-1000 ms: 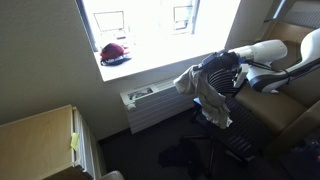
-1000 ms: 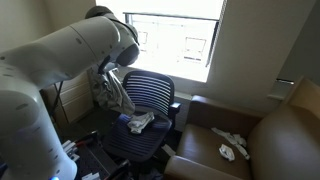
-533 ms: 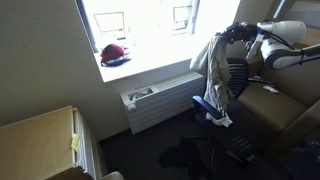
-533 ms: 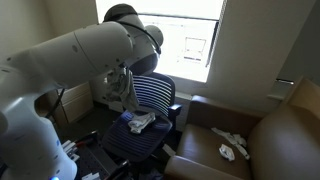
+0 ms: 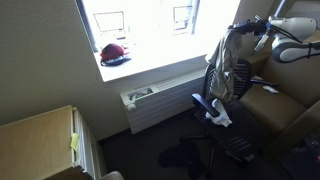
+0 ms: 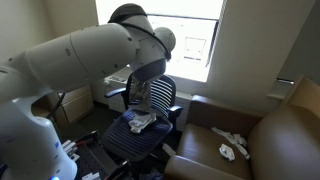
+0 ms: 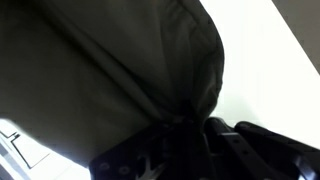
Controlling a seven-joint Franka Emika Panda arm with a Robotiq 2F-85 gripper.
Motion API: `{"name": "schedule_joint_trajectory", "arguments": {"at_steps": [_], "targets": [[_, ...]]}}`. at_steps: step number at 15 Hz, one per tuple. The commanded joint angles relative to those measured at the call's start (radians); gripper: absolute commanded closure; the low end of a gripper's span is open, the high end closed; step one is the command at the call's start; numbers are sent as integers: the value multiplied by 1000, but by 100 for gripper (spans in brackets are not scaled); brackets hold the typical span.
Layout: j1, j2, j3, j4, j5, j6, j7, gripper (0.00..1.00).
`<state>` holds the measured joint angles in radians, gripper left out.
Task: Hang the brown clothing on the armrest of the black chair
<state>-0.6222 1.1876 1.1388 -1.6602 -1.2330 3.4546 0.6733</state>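
Wrist view: gripper [image 7: 186, 132] clamped shut on bunched brown clothing [image 7: 110, 70], dark fabric filling my frame. Both exterior views: I hold clothing lifted above black chair [image 6: 170, 95], upper part hanging from jaws, lower end hanging free. Dark red cap [image 5: 114, 52] on windowsill [image 5: 150, 62]. Tan armchair [image 6: 268, 138] just beside chair.

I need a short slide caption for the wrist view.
Shut gripper pinching a gathered bunch of the brown clothing.
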Motion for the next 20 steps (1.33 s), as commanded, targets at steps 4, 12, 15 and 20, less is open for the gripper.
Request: {"name": "schedule_joint_trajectory", "arguments": {"at_steps": [4, 12, 15, 20], "targets": [[57, -56, -63, 81, 278, -1, -442, 99], [101, -104, -89, -323, 316, -2, -308, 99], [175, -82, -75, -432, 325, 3, -270, 99], [453, -126, -193, -398, 569, 6, -391, 99]]}}
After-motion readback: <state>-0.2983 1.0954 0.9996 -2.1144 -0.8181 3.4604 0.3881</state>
